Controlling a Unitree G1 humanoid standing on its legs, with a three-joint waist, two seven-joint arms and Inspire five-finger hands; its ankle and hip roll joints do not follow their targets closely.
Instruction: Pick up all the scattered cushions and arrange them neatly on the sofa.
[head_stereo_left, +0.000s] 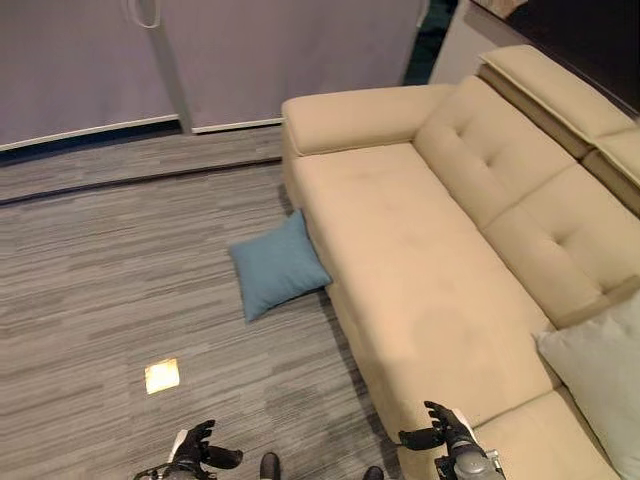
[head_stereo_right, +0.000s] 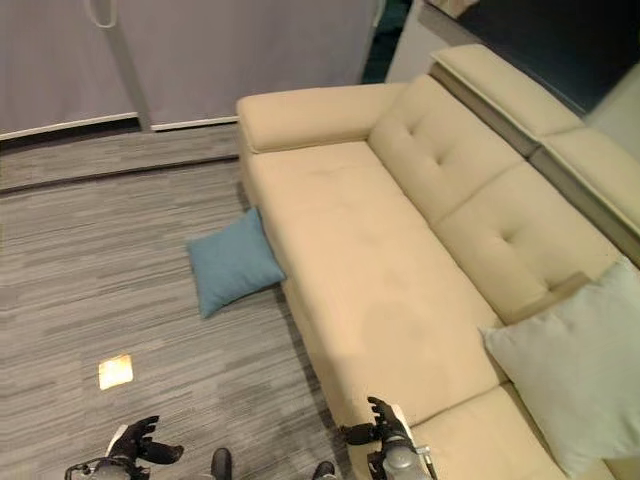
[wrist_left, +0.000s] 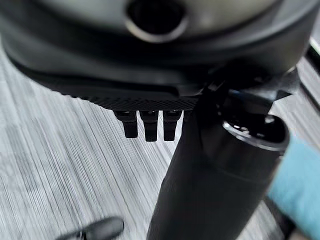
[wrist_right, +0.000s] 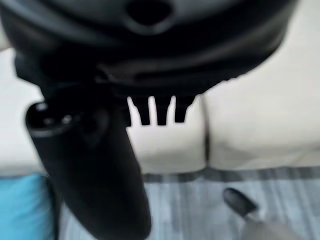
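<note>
A blue cushion (head_stereo_left: 276, 264) lies on the floor, leaning against the front of the beige sofa (head_stereo_left: 420, 250). A pale grey-green cushion (head_stereo_right: 575, 365) rests on the sofa's seat at the right end, against the backrest. My left hand (head_stereo_left: 195, 450) hangs low over the floor at the bottom edge, fingers relaxed and holding nothing. My right hand (head_stereo_left: 440, 432) hovers open just above the sofa's front edge. The blue cushion (wrist_left: 300, 185) also shows past the left hand in the left wrist view and at the edge (wrist_right: 22, 210) of the right wrist view.
Grey striped floor (head_stereo_left: 120, 290) spreads left of the sofa, with a small bright square (head_stereo_left: 162, 375) set in it. Grey wall panels (head_stereo_left: 200, 60) stand at the back. The sofa's armrest (head_stereo_left: 365, 115) is at its far end.
</note>
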